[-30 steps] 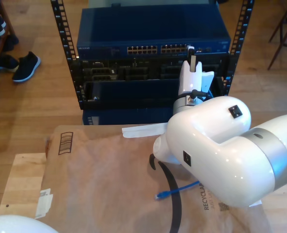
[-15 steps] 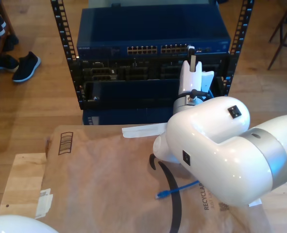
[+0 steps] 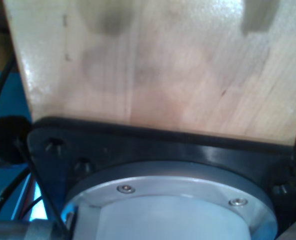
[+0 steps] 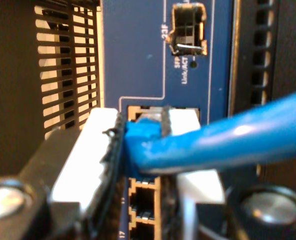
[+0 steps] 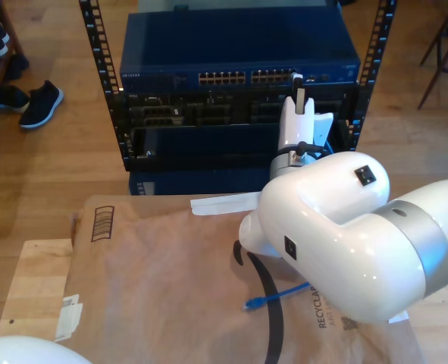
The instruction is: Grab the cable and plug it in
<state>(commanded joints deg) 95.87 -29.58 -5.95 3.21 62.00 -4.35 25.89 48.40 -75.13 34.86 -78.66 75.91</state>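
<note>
My second gripper at network switch front in rack, jaws clenched on cable just behind its plug. Plug tip at mouth of RJ45 port; seated or not, hard to tell, view blurred. SFP slot at 12 o'clock from plug. In exterior view, cable's free end lies on brown paper covering desk, at 6 o'clock from gripper. My first gripper: jaws' state cannot tell; camera faces wooden board.
</note>
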